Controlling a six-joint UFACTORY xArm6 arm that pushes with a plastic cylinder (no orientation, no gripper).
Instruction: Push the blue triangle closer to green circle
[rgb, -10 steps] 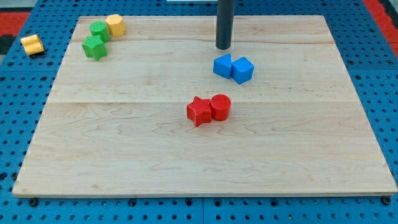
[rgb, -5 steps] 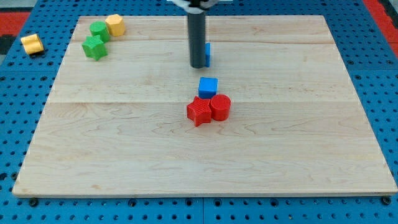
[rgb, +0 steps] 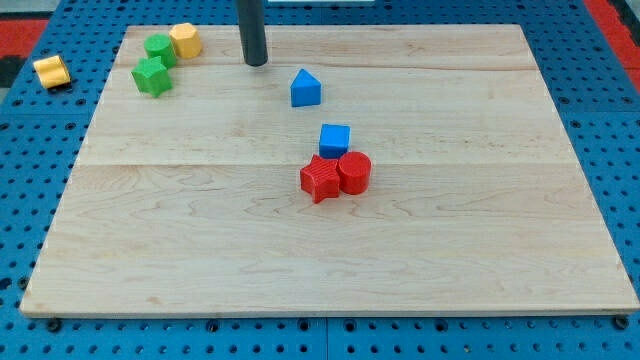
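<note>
The blue triangle (rgb: 306, 89) lies on the wooden board (rgb: 200, 250), up from the middle. The green circle (rgb: 159, 48) sits near the top left corner, far to the triangle's left. My tip (rgb: 256, 62) is up and to the left of the triangle, a short gap away and not touching it, between the triangle and the green circle.
A green star (rgb: 152, 76) sits just below the green circle and a yellow block (rgb: 185, 40) to its right. A blue cube (rgb: 335, 139) rests above a red star (rgb: 320, 179) and red cylinder (rgb: 354, 172). Another yellow block (rgb: 50, 71) lies off the board at left.
The rod swept left across the board's top. The blue triangle moved left and up from beside the blue cube; the cube slid down next to the red blocks. My tip is now left of the triangle.
</note>
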